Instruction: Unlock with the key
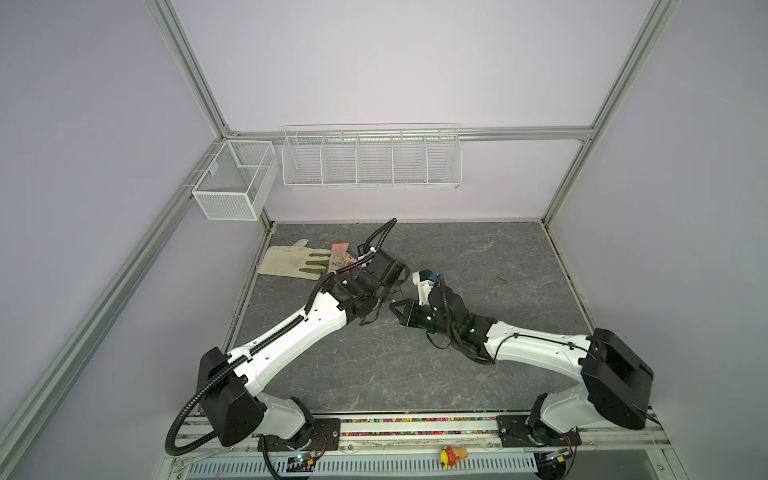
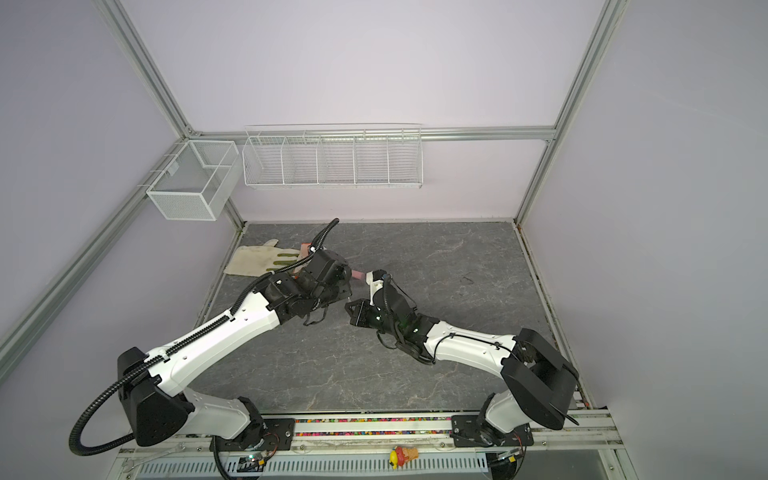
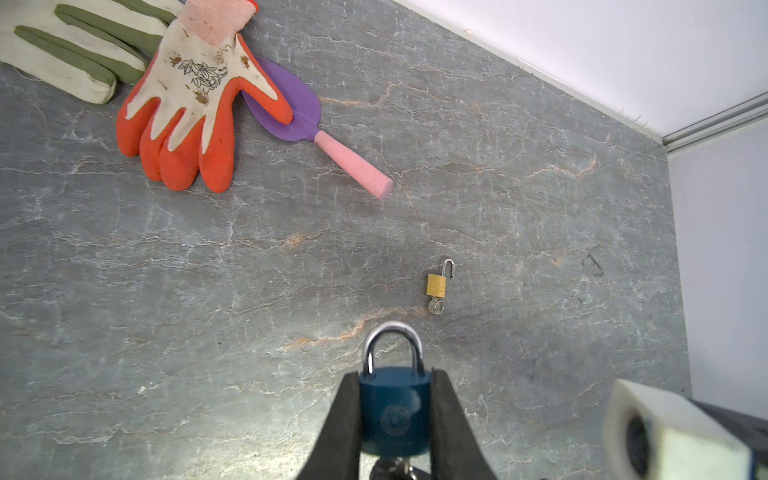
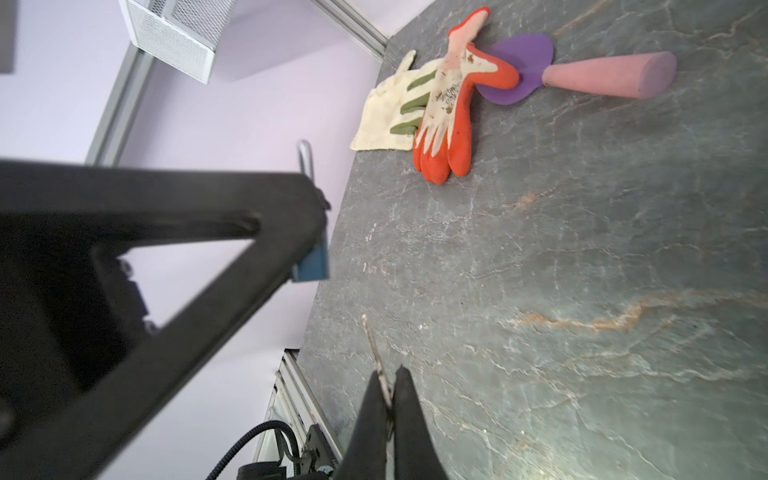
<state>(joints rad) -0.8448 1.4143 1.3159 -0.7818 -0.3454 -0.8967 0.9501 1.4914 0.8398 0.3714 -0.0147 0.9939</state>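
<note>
Above the grey marbled table [image 3: 166, 291], grips the blue padlock [image 3: 395, 411] by the sides of its body with the left gripper [image 3: 394, 384], jaws drawn in just to the width of the lock, silver shackle [image 3: 392, 332] seated shut and pointing away from the wrist. Pinches the key [image 4: 371, 338] in the right gripper [image 4: 389, 374], jaws pressed fully together, thin blade sticking out past the fingertips. Holds key and padlock apart: in the right wrist view, blade tip short of the blue body; in both top views, the two grippers nose to nose near the middle of the table, close but not touching. Beyond on the table, well apart from both arms: a small brass padlock [image 3: 436, 284], shackle swung open, a second key [image 3: 435, 306] in its base. At the far left corner: an orange-and-white glove [image 3: 187, 104] overlapping a cream-and-green glove [image 3: 70, 54] and the blade of a purple trowel [image 3: 299, 112] with a pink handle.
</note>
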